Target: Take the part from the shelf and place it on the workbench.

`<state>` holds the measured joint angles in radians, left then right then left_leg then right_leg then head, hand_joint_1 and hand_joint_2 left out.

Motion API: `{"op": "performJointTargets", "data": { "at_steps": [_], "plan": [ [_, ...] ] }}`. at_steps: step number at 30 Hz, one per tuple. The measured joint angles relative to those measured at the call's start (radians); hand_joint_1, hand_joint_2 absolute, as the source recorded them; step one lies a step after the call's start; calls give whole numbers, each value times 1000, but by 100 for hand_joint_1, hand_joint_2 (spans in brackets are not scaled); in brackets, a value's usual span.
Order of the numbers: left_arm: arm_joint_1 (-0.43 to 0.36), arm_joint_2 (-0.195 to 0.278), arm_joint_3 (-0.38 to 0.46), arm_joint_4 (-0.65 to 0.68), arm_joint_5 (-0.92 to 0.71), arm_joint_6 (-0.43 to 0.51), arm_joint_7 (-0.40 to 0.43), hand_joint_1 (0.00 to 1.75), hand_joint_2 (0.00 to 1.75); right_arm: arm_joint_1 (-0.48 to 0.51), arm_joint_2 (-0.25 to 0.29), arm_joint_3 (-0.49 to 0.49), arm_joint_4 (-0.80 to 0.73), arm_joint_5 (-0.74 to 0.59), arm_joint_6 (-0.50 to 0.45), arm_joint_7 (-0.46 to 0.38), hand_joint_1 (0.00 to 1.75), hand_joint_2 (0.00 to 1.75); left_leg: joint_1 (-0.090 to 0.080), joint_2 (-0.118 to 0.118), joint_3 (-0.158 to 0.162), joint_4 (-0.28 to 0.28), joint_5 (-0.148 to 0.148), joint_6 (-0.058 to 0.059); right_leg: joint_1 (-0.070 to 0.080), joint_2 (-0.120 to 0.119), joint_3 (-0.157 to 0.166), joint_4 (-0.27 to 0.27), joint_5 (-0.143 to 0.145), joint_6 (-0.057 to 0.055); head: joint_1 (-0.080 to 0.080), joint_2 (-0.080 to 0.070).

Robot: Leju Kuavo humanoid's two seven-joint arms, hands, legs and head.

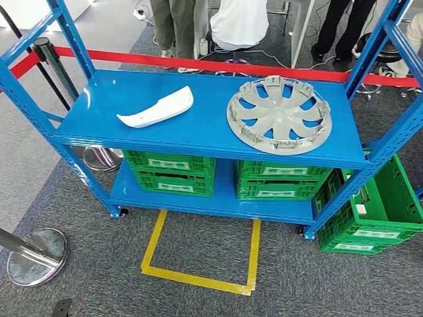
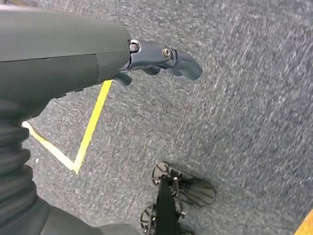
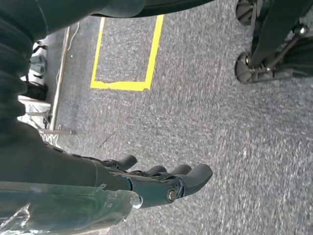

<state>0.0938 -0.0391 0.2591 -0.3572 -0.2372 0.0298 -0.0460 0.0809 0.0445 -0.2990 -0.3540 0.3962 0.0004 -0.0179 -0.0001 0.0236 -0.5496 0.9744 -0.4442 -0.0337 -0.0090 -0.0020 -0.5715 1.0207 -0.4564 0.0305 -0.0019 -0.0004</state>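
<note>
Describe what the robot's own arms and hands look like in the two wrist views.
The left robot hand has dark blue-grey fingers with small silver screws at the joints, behind a smooth dark grey cover and a black ribbed bellows at the wrist. The right robot hand has the same dark, rounded fingers and a silver screw, plus a black ribbed cover; clear plastic film wraps the part just behind it.

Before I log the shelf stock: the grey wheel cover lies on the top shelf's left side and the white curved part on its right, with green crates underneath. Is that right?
Not quite: the sides are swapped. In the head view the grey wheel cover lies on the right of the top shelf and the white curved part on the left. The green crates do sit underneath.
</note>
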Motion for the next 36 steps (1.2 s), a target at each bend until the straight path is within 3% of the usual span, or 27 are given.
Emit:
{"op": "performJointTargets", "data": {
  "at_steps": [5, 6, 9, 10, 13, 17, 21, 27, 36],
  "plan": [
    [-18, -13, 86, 14, -67, 9, -15, 0, 175, -20, 16, -105, 17, 114, 1, -4, 0, 175, 0, 0, 0, 0, 0, 0, 0, 0, 0, 0, 0, 0, 0, 0],
    [-21, -15, 102, 16, -80, 11, -18, 0, 131, -23, 19, -124, 20, 136, 1, -5, 0, 175, 0, 0, 0, 0, 0, 0, 0, 0, 0, 0, 0, 0, 0, 0],
    [-31, -23, 150, 25, -122, 16, -27, 0, 0, -35, 28, -184, 29, 204, 1, -10, 0, 44, 0, 0, 0, 0, 0, 0, 0, 0, 0, 0, 0, 0, 0, 0],
    [-35, -26, 167, 28, -136, 17, -31, 0, 0, -39, 31, -207, 33, 227, 1, -12, 0, 0, 0, 0, 0, 0, 0, 0, 0, 0, 0, 0, 0, 0, 0, 0],
    [-47, -35, 219, 37, -179, 19, -44, 0, 0, -50, 40, -272, 44, 293, 1, -19, 0, 0, 0, 0, 0, 0, 0, 0, 0, 0, 0, 0, 0, 0, 0, 0],
    [-65, -44, 289, 49, -230, 24, -75, 0, 175, -66, 51, -355, 58, 379, -1, -26, 0, 175, 0, 0, 0, 0, 0, 0, 0, 0, 0, 0, 0, 0, 0, 0],
    [-91, -48, 360, 55, -268, 25, -137, 0, 0, -79, 63, -436, 72, 459, -6, -32, 0, 175, 0, 0, 0, 0, 0, 0, 0, 0, 0, 0, 0, 0, 0, 0],
    [-140, -60, 435, 32, -281, -2, -276, 0, 0, -96, 75, -539, 91, 567, -15, -35, 0, 175, 0, 0, 0, 0, 0, 0, 0, 0, 0, 0, 0, 0, 0, 0],
    [-143, -90, 408, -178, -183, -22, -420, 0, 0, -113, 79, -628, 109, 674, -19, -57, 0, 175, 0, 0, 0, 0, 1, 0, 0, 0, 0, 0, 1, 0, 0, 0]
  ]
}}
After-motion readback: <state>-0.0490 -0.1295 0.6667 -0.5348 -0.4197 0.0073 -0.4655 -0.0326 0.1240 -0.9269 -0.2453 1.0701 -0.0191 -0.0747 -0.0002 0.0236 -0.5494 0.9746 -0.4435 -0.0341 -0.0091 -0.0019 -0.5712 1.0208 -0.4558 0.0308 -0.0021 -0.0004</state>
